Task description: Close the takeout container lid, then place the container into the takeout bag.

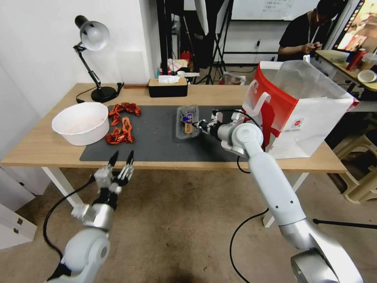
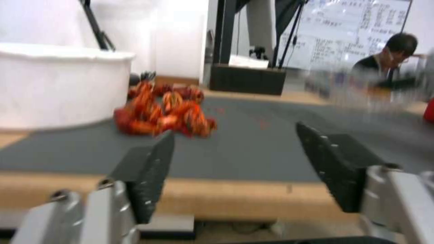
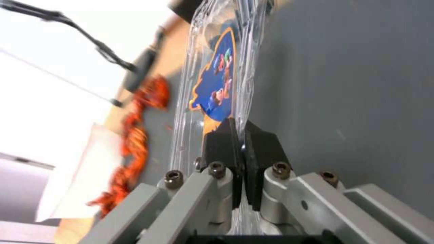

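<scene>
The takeout container [image 1: 187,122], a small clear clamshell with a blue and orange label, is held in the air above the middle of the dark mat [image 1: 157,141]. My right gripper [image 1: 199,125] reaches it from the bag's side and is shut on its near rim. In the right wrist view the black pads [image 3: 221,142] pinch the clear plastic edge of the container [image 3: 217,84], and the lid lies folded against the box. The takeout bag [image 1: 302,118], red and white with a clear liner, stands upright and open at the table's right end. My left gripper [image 1: 121,158] hangs open in front of the table's near edge.
A big white bowl [image 1: 80,122] sits at the left of the mat, with red crayfish [image 1: 121,127] beside it. A desk lamp [image 1: 94,39] and a black tissue box [image 1: 167,87] stand at the back. The left wrist view shows the open gripper [image 2: 235,132], bowl [image 2: 59,88] and crayfish [image 2: 167,115].
</scene>
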You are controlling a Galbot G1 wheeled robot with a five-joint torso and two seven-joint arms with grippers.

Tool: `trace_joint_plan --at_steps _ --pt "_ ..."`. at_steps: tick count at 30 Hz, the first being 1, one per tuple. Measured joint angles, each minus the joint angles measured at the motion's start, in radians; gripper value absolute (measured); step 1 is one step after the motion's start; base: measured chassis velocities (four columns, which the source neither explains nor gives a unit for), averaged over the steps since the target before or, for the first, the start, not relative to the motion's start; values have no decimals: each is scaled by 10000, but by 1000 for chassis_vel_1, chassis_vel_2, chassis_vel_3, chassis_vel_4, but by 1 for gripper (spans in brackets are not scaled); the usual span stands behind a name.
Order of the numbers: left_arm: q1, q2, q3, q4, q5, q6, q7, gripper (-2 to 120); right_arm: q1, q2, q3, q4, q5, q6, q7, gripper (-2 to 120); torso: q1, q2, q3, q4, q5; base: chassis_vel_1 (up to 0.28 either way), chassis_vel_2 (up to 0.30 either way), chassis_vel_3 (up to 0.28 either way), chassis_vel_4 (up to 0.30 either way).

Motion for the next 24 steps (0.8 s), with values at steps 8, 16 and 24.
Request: trace_joint_plan --at_steps 8,16,24 --pt "523 -453 146 98 405 -422 -89 99 19 -1643 158 2541 -2876 2242 -1924 0 0 0 -1 -4 2 0 0 0 0" --pt "606 -585 259 79 443 -475 -98 100 -152 -3849 1113 3980 -6047 3649 -1561 0 -1 0 -1 -4 3 0 0 0 0" --pt "550 -555 410 -53 395 -381 -159 100 -1288 -5072 2598 4664 -6690 2911 136 0 -1 1 -1 -5 1 0 0 0 0"
